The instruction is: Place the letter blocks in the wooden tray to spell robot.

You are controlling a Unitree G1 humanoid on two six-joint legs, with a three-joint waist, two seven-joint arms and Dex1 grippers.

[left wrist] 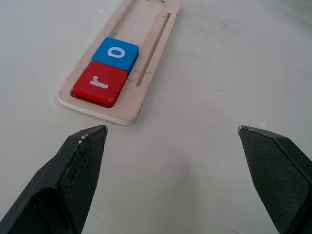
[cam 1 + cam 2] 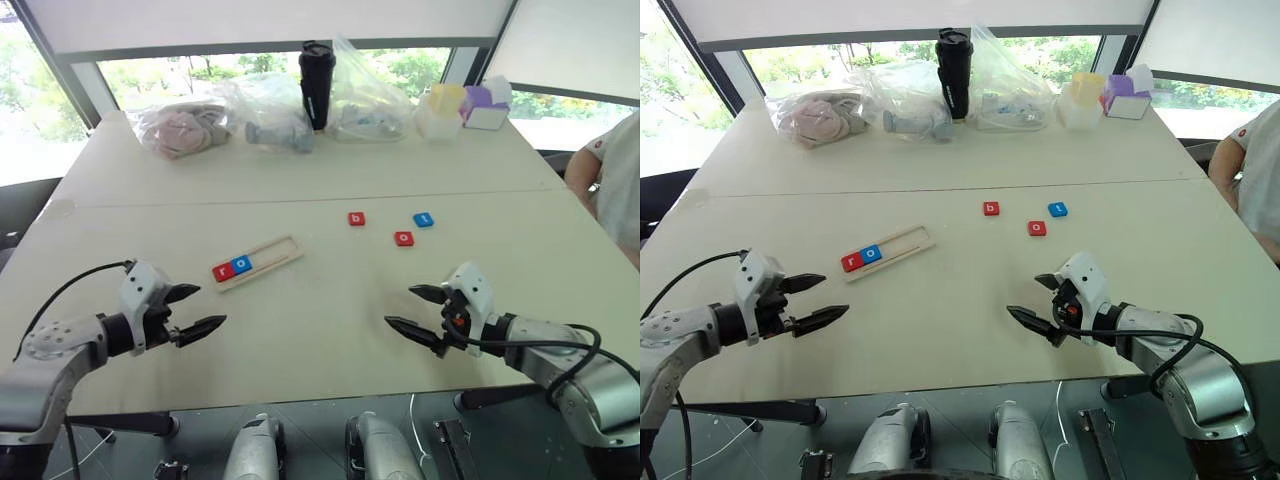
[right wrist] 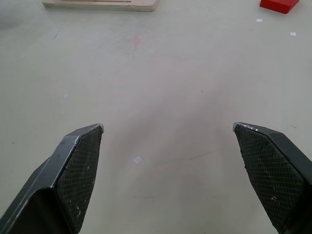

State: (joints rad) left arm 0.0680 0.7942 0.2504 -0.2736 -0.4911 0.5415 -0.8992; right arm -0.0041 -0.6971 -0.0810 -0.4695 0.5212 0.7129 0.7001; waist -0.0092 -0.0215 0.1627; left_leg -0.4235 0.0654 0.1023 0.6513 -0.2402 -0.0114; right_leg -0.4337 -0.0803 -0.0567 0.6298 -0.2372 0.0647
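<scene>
Wooden tray [image 2: 262, 261] lay angled on the pale table [image 2: 300, 330], holding red r [image 2: 222, 271] and blue o [image 2: 241, 264] at its near end. Loose b [image 2: 356, 219], o [image 2: 403, 238] and t [image 2: 423, 220] tiles sat farther right. Both end effectors, left [image 2: 195, 311] and right [image 2: 415, 310], hovered spread apart, empty. Bags [image 2: 185, 128], a black tumbler [image 2: 316, 85] and boxes [image 2: 462, 108] lined the windowed far edge.

wooden tray [image 1: 127, 103]: pale unvarnished wood, matt, faint grain. red block [image 1: 100, 83] and blue block [image 1: 115, 52]: smooth, slight sheen, white letters. surface [image 2: 320, 320]: matt cream, smooth, lightly scuffed. left tool [image 1: 170, 131] and right tool [image 3: 168, 127]: black fingers [image 1: 80, 165], cross-hatched rough pads. bags [image 2: 270, 105]: clear crinkled glossy plastic. tumbler [image 2: 317, 85]: black, dull sheen.
</scene>
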